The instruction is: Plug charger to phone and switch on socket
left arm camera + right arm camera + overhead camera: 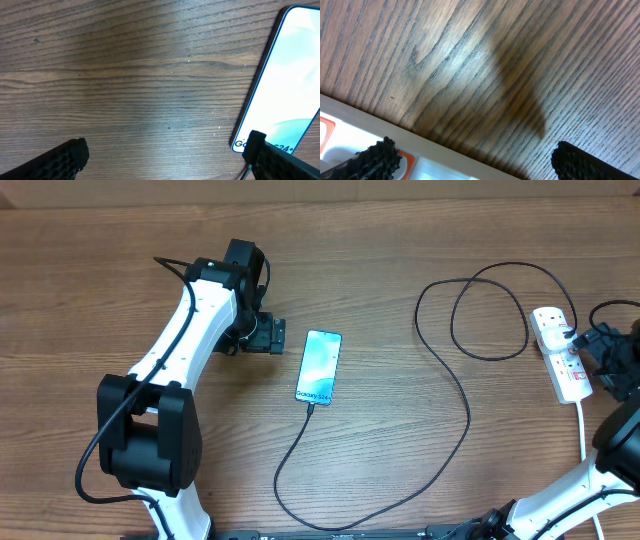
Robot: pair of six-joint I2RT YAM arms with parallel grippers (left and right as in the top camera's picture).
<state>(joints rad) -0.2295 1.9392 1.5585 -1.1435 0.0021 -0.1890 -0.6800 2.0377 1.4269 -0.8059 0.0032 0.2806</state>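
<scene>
Nearest the overhead camera, at lower left, the left arm (170, 380) rises from its black base joint and reaches up across the table. Its left gripper (275, 338) points straight down, left of the phone, fingers spread wide apart and holding nothing; the wrist view shows only bare wood between them.

Just right of it the phone (319, 367) lies flat and face up, its light-blue screen lit. Small dark lettering near the lower edge reads "Galaxy S24"; in the left wrist view one finger partly hides those words.

A thin black charger (467, 415) meets the phone's lower edge, runs down toward the front of the table, sweeps up to the right, curls in a loop and ends at a white plug on the socket. Whether the tip sits fully in the phone cannot be told.

Far right lies the socket (560, 355), a white strip with red switches, and a white cord (584, 430) trails from it toward the front. Any print on it is too small to read. The right gripper (475, 157) hovers at its edge, fingers wide apart and empty.

Everything rests on a brown wood-grain table (400, 240).
</scene>
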